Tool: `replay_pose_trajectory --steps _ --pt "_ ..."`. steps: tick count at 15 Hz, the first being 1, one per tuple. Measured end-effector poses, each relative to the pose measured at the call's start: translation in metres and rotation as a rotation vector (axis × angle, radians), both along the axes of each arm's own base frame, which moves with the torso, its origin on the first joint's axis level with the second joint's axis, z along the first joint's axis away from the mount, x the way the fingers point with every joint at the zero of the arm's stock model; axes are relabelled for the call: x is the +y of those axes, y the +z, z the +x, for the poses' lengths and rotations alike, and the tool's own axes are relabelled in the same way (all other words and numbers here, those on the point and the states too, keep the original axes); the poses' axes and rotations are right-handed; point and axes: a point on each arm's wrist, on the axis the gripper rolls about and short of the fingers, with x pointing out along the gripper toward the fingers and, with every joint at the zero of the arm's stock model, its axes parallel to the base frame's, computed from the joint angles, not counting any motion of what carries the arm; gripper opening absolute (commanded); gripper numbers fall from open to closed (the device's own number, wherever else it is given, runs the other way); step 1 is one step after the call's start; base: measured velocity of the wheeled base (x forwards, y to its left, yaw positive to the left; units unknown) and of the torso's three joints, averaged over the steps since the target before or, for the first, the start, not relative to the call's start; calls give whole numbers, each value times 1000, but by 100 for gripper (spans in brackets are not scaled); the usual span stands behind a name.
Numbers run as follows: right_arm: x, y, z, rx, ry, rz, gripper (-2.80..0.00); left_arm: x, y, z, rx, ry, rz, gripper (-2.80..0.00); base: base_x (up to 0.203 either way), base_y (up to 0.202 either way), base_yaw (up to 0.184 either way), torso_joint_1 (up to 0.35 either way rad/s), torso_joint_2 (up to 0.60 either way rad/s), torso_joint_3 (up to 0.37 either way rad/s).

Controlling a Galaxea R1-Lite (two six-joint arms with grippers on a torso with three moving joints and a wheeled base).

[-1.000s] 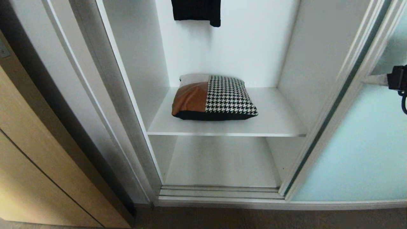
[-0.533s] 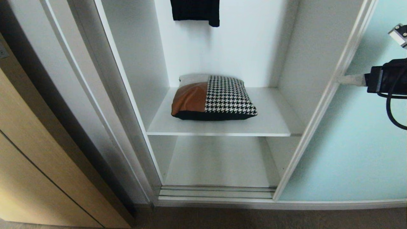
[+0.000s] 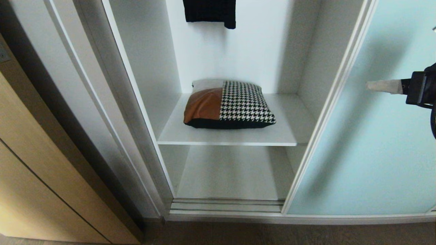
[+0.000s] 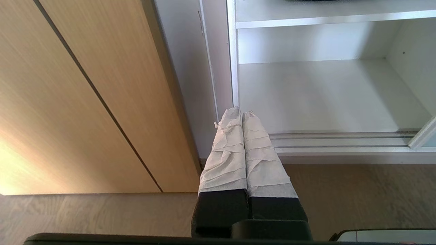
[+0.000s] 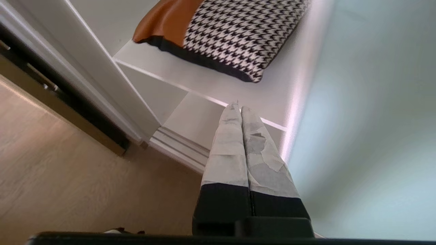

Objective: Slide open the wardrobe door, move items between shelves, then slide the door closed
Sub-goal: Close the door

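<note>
The cushion [image 3: 228,103], tan-brown and houndstooth with a black underside, lies on the upper white shelf [image 3: 289,134]; the right wrist view also shows the cushion [image 5: 231,30]. Below it is a bare lower shelf [image 3: 231,173]. The frosted aqua sliding wardrobe door [image 3: 374,143] covers the wardrobe's right part, its frame edge overlapping the shelves' right ends. My right gripper [image 3: 368,85] is shut and empty, pointing steeply down in front of the glass, right of the door's frame edge. Its tips [image 5: 237,106] point toward the shelf edge. My left gripper [image 4: 242,112] is shut, parked outside the head view.
A small black garment [image 3: 209,12] hangs above the cushion. A light wooden door [image 3: 41,170] stands left of the wardrobe. The bottom rail track [image 3: 224,206] runs along the wardrobe's front, with brown floor [image 3: 272,234] before it.
The sliding door has moved left and now covers more of the opening. My right gripper came in from the right edge to the door's frame, then stayed behind as the frame slid on.
</note>
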Motion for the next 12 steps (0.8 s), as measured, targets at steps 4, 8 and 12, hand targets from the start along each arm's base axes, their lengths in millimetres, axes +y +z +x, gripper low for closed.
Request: replay_pose_trajectory --steps 4,8,12 --pt "3 2 8 0 -46 -8 -280 0 0 0 0 0 0 -280 0 0 0 0 0 0" --pt "26 6 14 14 -81 25 -280 0 0 0 0 0 0 -280 0 0 0 0 0 0" --pt "38 5 28 32 -124 40 -280 0 0 0 0 0 0 -280 0 0 0 0 0 0"
